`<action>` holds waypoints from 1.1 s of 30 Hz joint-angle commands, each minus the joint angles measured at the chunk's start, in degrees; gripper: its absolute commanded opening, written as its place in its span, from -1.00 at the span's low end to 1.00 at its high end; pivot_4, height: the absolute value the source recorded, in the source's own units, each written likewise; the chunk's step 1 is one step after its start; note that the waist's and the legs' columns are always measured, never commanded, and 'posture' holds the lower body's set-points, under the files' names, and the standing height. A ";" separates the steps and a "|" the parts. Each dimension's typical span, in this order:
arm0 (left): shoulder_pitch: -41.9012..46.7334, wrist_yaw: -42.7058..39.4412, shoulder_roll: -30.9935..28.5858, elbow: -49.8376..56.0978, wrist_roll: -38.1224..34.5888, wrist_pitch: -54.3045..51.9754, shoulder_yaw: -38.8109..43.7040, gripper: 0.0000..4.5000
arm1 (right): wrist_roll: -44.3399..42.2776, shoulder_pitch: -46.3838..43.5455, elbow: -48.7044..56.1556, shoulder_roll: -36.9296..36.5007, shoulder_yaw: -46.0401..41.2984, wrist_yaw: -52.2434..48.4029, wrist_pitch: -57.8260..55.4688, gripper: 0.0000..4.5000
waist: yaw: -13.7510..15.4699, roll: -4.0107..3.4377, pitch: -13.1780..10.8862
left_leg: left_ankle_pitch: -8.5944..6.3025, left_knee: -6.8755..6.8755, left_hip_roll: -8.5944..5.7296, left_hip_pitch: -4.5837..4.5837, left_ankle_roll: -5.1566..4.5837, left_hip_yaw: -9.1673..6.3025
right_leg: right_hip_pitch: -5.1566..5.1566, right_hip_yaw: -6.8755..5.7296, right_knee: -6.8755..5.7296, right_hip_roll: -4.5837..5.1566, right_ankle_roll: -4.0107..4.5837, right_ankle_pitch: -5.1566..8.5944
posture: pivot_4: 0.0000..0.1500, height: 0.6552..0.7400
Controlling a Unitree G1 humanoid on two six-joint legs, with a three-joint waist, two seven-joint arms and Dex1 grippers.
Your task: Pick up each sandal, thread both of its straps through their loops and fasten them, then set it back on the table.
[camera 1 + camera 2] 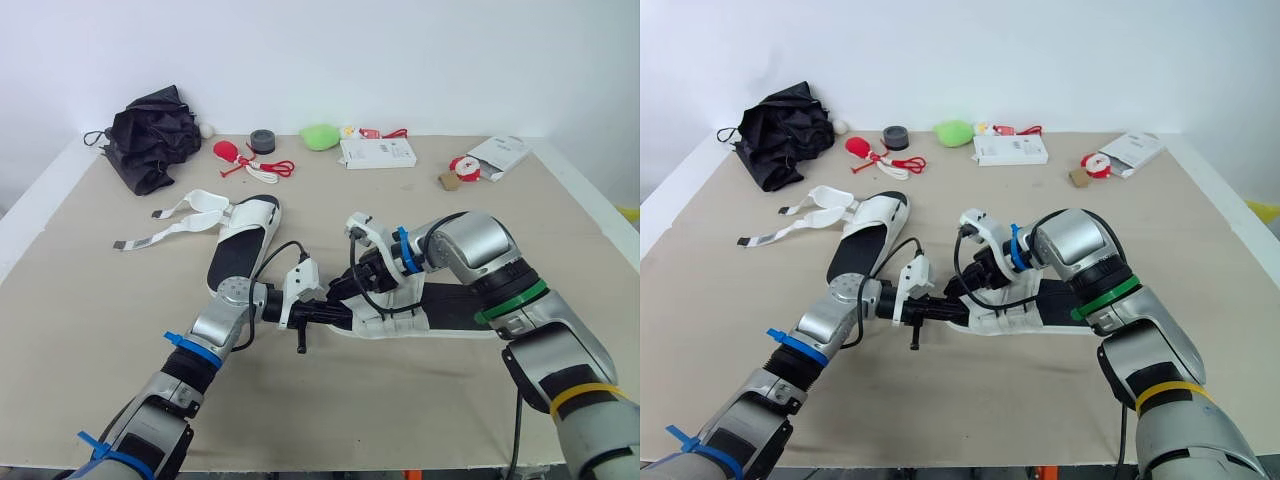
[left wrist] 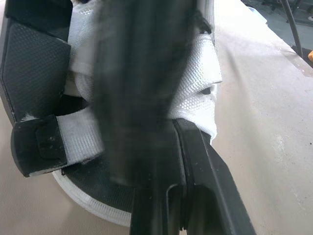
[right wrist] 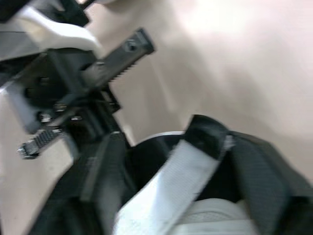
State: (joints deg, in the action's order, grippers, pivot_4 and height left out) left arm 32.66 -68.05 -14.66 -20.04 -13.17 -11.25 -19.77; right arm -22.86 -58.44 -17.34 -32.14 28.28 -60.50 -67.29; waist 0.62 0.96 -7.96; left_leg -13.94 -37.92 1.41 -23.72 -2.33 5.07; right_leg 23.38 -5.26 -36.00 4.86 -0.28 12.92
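Observation:
A white sandal with a black footbed (image 1: 445,305) lies on the table between my two arms. My right gripper (image 1: 356,283) hangs over its toe end, closing on a white strap (image 3: 171,171) whose black tip sticks out free. From the other side my left gripper (image 1: 338,316) meets the sandal's white front edge and is shut on it. The left wrist view shows the mesh upper (image 2: 195,68) and the black-tipped strap (image 2: 44,147) close up. A second sandal (image 1: 243,240) lies to the back left, its straps (image 1: 165,230) spread loose on the table.
Along the back edge lie a crumpled black fabric item (image 1: 152,135), a red object with cord (image 1: 228,151), a dark tape roll (image 1: 263,142), a green lump (image 1: 320,136), a white box (image 1: 377,152) and a white packet (image 1: 500,153).

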 commanded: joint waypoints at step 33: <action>-3.35 0.20 -2.29 -5.73 4.63 -2.23 -3.28 -1.00 | -4.15 2.03 6.74 -6.96 -22.51 9.27 -4.57 -0.96 | -0.01 -0.03 -0.03 | -0.03 0.00 0.00 -0.03 0.04 0.01 | 0.03 -0.01 -0.06 -0.02 0.04 0.06 | 1.00 1.00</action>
State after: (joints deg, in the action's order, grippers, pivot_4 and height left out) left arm 32.74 -68.35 -14.96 -20.04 -13.32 -11.14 -19.81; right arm -27.66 -54.00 -10.72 -38.27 8.74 -52.66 -72.49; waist 0.61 0.93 -7.99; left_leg -13.97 -37.92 1.41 -23.76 -2.29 5.08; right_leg 23.41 -5.27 -36.06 4.83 -0.25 12.98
